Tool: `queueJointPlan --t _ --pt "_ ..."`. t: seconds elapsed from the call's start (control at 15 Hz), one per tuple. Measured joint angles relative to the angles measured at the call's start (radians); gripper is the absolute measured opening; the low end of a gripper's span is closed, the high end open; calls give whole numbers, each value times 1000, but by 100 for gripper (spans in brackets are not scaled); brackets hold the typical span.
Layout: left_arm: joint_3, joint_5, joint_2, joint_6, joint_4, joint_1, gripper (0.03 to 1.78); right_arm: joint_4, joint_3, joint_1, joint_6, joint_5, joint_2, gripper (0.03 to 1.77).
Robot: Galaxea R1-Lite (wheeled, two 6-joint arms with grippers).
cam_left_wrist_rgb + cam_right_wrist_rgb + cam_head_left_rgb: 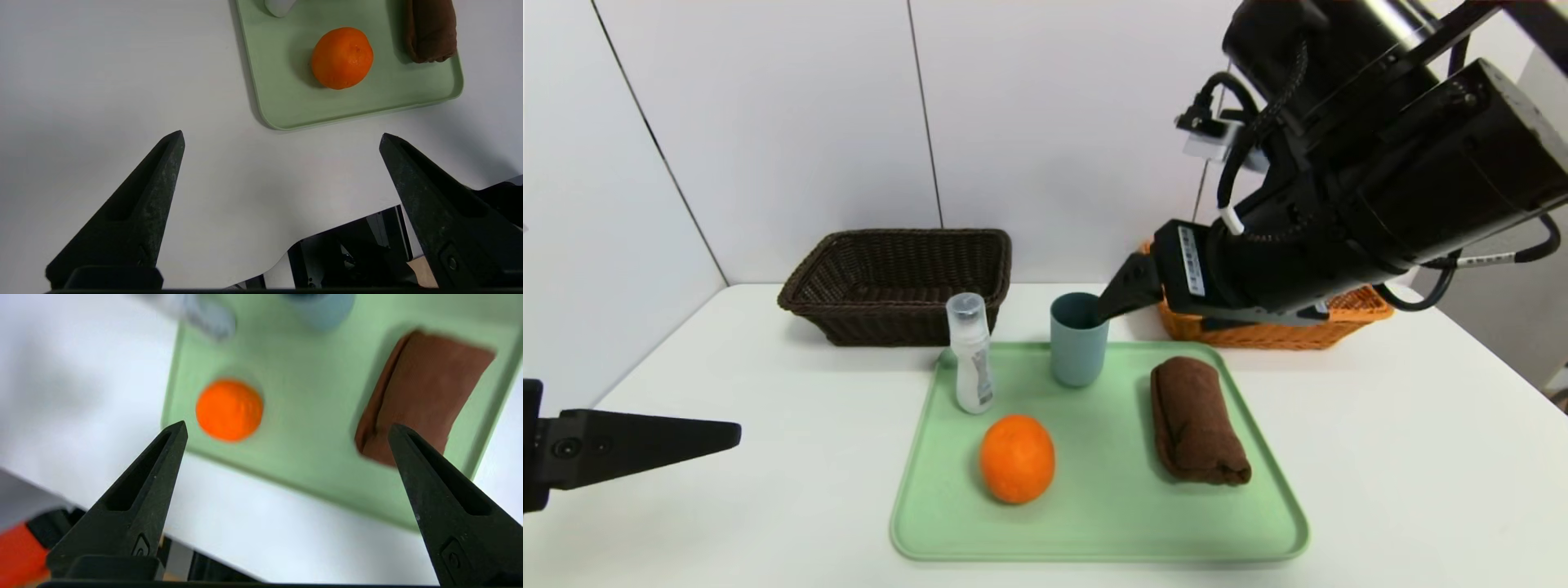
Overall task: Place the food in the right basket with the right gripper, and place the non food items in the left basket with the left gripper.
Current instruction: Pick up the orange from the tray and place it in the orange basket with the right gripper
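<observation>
Nothing looks sorted yet, though the orange basket (1347, 314) on the right sits half hidden behind the arm. The dark basket (898, 282) on the left appears empty. Four things remain on the green tray (1103, 506): the orange (1017, 457), the white bottle (971, 353), the blue cup (1078, 339) and the rolled brown towel (1196, 420). The right claw (286, 430) hangs spread and empty above the tray; the left claw (282, 139) waits spread over the bare table (1421, 457).

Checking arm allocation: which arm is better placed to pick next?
Right. The right gripper hangs open above the tray, with the orange in front of it. The left gripper is open off the tray's side.
</observation>
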Motion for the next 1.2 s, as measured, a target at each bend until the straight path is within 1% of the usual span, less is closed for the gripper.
queueJointPlan --t 0.13,0.27,0.4,0.8,1.13,1.2 --pt "29 4 -20 0 -1 0 169 8 -1 43 -5 14 22 169" --pt "50 3 -34 -1 0 -1 169 3 -3 87 -7 14 51 169" --pt "75 1 -51 -1 0 -1 169 -10 -7 113 0 11 91 169" --pt "127 -1 -98 -6 0 -1 169 -77 -9 157 -10 2 225 169" --pt "163 -2 -128 -6 0 -1 169 -107 -10 164 -13 -6 317 169" --pt "174 -3 -134 -6 -1 -1 169 -119 -11 166 -14 -14 329 169"
